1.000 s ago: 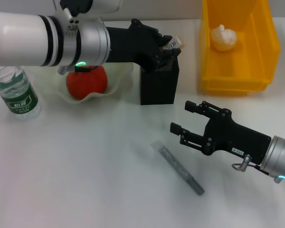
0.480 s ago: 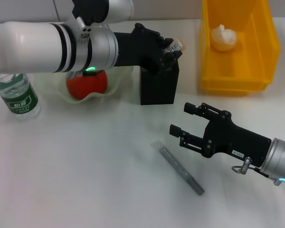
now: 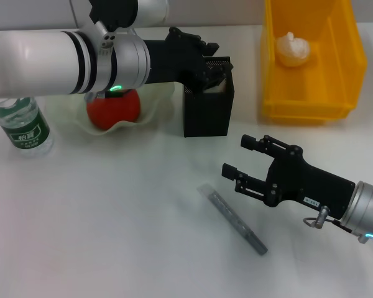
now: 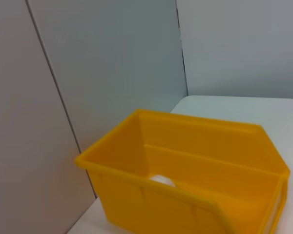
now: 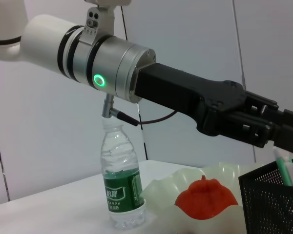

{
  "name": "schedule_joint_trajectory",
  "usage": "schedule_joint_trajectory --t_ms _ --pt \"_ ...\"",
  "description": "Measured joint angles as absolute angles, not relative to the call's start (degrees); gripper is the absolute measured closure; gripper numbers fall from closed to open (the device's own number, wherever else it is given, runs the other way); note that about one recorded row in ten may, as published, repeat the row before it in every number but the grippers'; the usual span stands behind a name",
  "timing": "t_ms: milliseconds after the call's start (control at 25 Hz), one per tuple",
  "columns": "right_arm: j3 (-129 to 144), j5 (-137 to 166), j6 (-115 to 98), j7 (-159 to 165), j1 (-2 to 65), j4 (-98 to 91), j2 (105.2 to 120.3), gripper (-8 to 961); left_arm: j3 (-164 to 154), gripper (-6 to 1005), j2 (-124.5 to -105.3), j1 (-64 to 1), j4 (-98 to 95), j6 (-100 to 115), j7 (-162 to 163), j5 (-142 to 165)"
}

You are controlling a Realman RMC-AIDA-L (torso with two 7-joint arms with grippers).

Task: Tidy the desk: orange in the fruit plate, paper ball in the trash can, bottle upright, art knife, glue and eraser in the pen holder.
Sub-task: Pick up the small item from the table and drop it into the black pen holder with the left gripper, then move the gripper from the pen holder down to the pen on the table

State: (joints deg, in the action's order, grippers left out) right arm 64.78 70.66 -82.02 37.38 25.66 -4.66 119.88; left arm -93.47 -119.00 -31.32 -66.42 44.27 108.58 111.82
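Left gripper [image 3: 206, 69]: I hover it over the pen holder [image 3: 208, 115] mouth; whether its fingers are apart, I cannot tell.
Pen holder: a pale item is inside.
Right gripper [image 3: 247, 162]: fingers spread, empty, near the art knife [image 3: 232, 218], which lies flat on the desk [image 3: 112, 223].
Done: orange [image 3: 114, 108] in fruit plate [image 3: 161, 102]; paper ball [image 3: 291, 49] in trash can [image 3: 311, 105]; bottle [image 3: 20, 127] upright.
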Motion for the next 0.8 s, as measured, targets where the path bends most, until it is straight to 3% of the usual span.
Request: schedule_joint_trajectory --t_ms 320,800 --pt "64.8 70.7 -82.6 37.1 25.7 -4.8 119.88 228 -93.3 546 -118.95 -30.7 -66.6 44.1 108.6 111.5" --pt "64.8 70.7 -84.1 37.0 25.8 -5.0 119.88 228 -91.3 505 -118.67 -18.9 -81.0 48.9 101.1 96.7"
